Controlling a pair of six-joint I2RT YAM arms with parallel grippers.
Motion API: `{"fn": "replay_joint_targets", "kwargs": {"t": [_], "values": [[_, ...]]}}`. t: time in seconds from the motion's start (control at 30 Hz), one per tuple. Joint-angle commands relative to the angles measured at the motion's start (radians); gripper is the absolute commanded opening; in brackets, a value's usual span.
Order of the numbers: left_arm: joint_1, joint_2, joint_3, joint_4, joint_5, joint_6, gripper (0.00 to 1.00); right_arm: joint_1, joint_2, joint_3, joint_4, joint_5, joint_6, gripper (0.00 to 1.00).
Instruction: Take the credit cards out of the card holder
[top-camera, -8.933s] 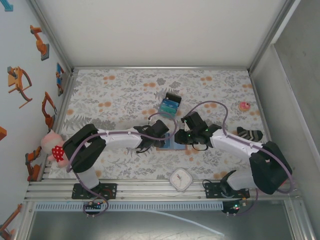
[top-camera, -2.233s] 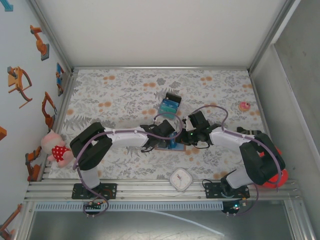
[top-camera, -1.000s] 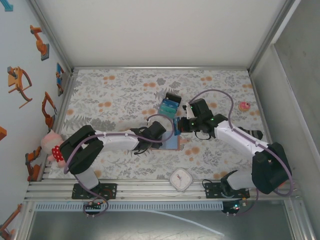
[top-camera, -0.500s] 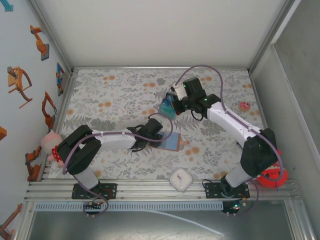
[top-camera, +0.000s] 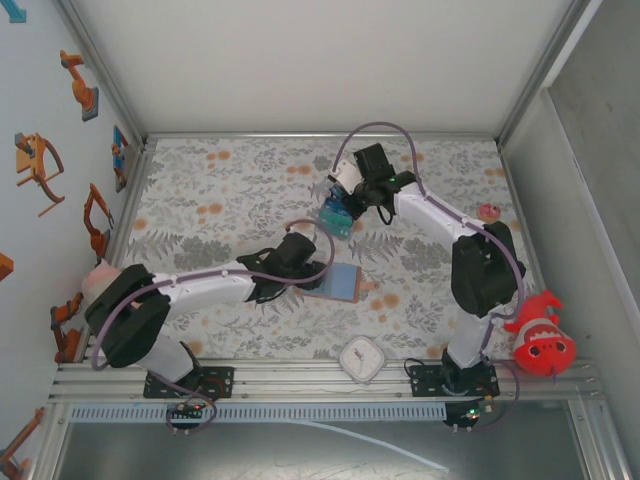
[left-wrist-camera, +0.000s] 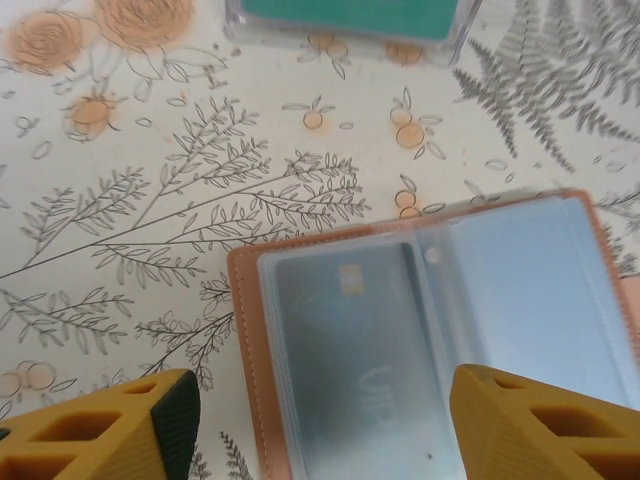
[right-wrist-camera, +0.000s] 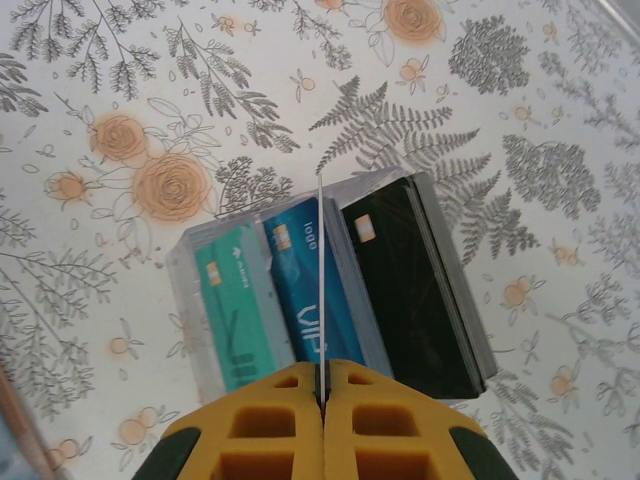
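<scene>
Floral-print cloth covers the bench (top-camera: 230, 190), which has pale panel walls on three sides. Your left end effector (left-wrist-camera: 322, 395) is released: its two yellow fingers (left-wrist-camera: 100, 430) stand wide apart, and the card holder (left-wrist-camera: 430, 300) lies open and flat on the cloth just ahead of them, reaching into the gap. One finger is clear of the holder's terracotta edge. The other overlaps its far page in the wrist view, and you cannot tell whether it touches. A pale card with a chip (left-wrist-camera: 345, 340) sits in a clear sleeve on the page nearer the clear finger.

Your right end effector (right-wrist-camera: 323, 375) is clenched on a thin card (right-wrist-camera: 320, 270). It sticks straight out past the closed fingertips, edge-on to the wrist camera, so its face colour cannot be read. Directly beneath this end effector three cards lie fanned and overlapping on the cloth: a teal card (right-wrist-camera: 235, 320), a blue card (right-wrist-camera: 295, 290) under the held edge, and a black card (right-wrist-camera: 410, 290) on the other side. Something translucent grey shows around their edges.

Seen from overhead, that fan lies beyond the holder from the bench's near edge. Well behind both end effectors, a white square rounded-corner object (top-camera: 360, 358) rests at the bench's near edge, and a red fish plush (top-camera: 540, 340) sits beside the right arm
</scene>
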Motion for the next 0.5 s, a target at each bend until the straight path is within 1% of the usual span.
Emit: {"fn": "replay_joint_targets", "kwargs": {"t": [0.0,0.2,0.47], "values": [[0.004,-0.073,-0.02,-0.044,-0.035,-0.034,0.74,-0.014,0.024,0.05,-0.043,-0.017,-0.078,0.0],[0.004,-0.183,-0.043,-0.079,-0.088,-0.05,0.81,-0.037,0.073,0.085,-0.084,-0.057,-0.11,0.0],[0.007,-0.283,-0.063,-0.126,-0.156,-0.061,0.82,-0.037,0.112,0.117,-0.124,-0.075,-0.117,0.0]]}}
